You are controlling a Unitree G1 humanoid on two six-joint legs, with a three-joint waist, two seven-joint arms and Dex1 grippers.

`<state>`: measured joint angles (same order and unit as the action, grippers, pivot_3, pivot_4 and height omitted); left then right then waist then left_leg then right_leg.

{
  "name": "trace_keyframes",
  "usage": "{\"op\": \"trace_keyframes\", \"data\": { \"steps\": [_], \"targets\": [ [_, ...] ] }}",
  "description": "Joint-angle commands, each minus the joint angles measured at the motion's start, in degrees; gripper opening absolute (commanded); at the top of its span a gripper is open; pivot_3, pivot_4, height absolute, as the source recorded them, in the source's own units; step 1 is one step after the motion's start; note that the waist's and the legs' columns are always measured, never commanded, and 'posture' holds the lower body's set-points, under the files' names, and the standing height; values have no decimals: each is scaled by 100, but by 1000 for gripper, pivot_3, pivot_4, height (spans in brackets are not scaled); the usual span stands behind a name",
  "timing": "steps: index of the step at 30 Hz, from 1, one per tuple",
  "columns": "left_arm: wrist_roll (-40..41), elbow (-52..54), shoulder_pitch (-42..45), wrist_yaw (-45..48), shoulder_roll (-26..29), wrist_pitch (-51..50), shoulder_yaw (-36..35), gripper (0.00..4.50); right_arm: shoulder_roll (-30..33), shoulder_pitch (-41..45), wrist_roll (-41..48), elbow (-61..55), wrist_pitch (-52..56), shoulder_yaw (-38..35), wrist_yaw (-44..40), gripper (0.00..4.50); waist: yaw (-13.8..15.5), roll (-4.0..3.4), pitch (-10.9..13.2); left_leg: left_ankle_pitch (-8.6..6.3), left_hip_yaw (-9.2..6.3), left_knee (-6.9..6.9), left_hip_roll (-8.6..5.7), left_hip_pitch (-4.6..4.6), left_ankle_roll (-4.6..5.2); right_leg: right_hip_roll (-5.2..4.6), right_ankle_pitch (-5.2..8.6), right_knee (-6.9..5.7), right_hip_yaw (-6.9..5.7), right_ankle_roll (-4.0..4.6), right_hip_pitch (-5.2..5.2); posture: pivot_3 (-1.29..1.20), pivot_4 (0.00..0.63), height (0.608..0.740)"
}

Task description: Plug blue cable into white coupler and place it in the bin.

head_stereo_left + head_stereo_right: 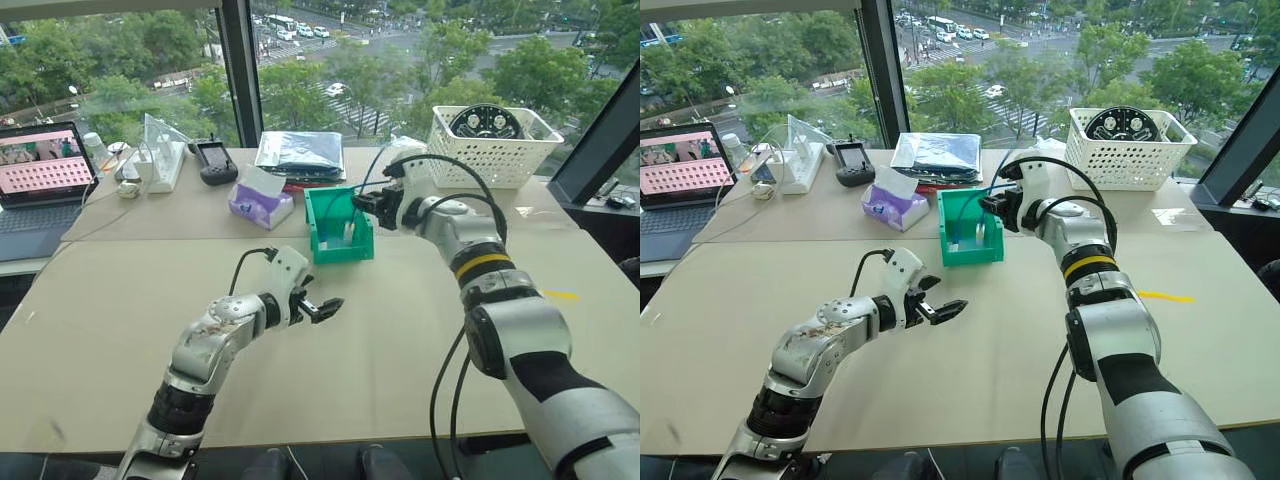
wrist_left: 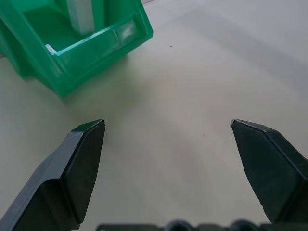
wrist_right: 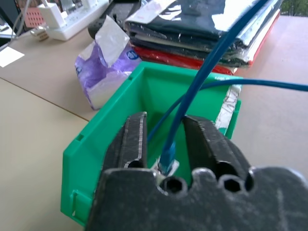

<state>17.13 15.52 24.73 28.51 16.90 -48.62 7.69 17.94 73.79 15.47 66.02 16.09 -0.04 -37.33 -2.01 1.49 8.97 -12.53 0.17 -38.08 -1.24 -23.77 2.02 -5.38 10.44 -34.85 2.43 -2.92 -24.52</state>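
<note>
The green bin stands mid-table, its cut-out front facing me. My right gripper hovers just over the bin's rim with its jaws apart. The blue cable runs down between the fingers without touching them. Its plug end sits in the white coupler, which is low inside the bin. The cable arcs up and to the right. My left gripper is open and empty over bare table, nearer me and left of the bin.
A purple tissue pack lies just left of the bin. A stack of folders sits behind it, and a white lattice basket at back right. A laptop, power strip and black controller line the back left.
</note>
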Motion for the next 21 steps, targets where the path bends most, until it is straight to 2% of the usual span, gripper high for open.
{"op": "trace_keyframes", "data": {
  "steps": [1, 3, 5, 10, 13, 17, 18, 21],
  "targets": [
    [-314, 154, -14, -319, 111, 359, -87, 4500, 159, 335, 104, -31, -135, -388, -395, 3060, -10, -1, 2, 0, -2, 0, 0, 0, -1, 0, 0, 0, -1, 0, 0, 0, 150, 740],
    [-645, -28, -82, -439, 322, 752, -57, 4500, 401, 196, 328, -394, 152, -612, -853, 3703, -22, -3, 5, 0, -2, 1, 0, 0, -2, 2, 0, 0, -1, 0, 0, 0, 150, 740],
    [-699, -127, -152, -387, 470, 1101, -198, 4500, 709, -242, 599, -1260, 686, -730, -1415, 4473, 7, -5, 7, 0, -6, 3, 0, 1, -4, 3, 0, -1, -4, 1, 0, 0, 150, 740],
    [-294, -301, -187, 27, 641, 1525, -735, 4500, 1605, -2495, 1626, -5181, 2233, -974, -1948, 4473, 138, -6, 8, -4, -15, 9, -2, -3, -9, -3, 1, 11, -15, 0, 2, 0, 150, 740],
    [-6, -393, -347, 432, 791, 1695, -1026, 4500, 1949, -3695, 1937, -6953, 2771, -1374, -1444, 4473, 163, -14, 12, -6, -22, 12, -1, -15, -8, -6, 2, 12, -22, -1, -5, 0, 150, 740],
    [-89, -691, -795, 931, 1141, 2409, -1114, 4500, 1670, -4465, 2918, -8336, 3568, -2235, -452, 4473, 67, -20, 19, -5, 7, 12, -2, -9, -7, -16, 2, 2, 2, -1, -22, 0, 150, 740],
    [13, -772, -816, 917, 1096, 2459, -1247, 4500, 1700, -4872, 2722, -8587, 3457, -2172, -384, 4473, 67, -19, 20, -5, 13, 12, 2, 3, -7, -15, 6, 13, 3, 5, -19, 0, 150, 740],
    [191, -948, -768, 842, 928, 2766, -1512, 4500, 2020, -6239, 1202, -8826, 2191, -1331, -334, 4473, 170, 16, 19, 3, 7, 11, 16, 34, -13, 7, 24, 14, -9, 5, 9, 0, 150, 740]
  ]
}}
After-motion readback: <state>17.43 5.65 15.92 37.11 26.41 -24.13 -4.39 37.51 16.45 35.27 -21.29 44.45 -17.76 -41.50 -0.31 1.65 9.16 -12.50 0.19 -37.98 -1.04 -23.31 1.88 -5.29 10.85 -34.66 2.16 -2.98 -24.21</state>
